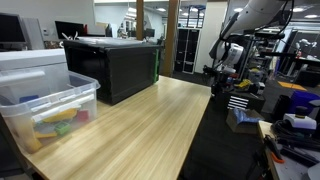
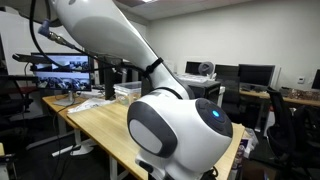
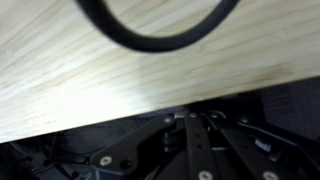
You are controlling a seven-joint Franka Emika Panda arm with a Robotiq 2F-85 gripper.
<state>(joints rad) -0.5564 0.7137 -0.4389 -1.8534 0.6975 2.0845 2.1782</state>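
Note:
My gripper shows at the bottom of the wrist view as dark linkages whose fingers meet in the middle, with nothing seen between them. It hangs over the edge of a light wooden table. A black cable loop crosses the top of that view. In an exterior view the gripper is at the table's far right edge, away from the objects on it. In an exterior view the arm's white joint fills the foreground and hides the gripper.
A clear plastic bin with coloured items stands at the table's near left, a white box behind it. A large black box stands at the back. Shelves and clutter lie to the right. Desks with monitors stand beyond.

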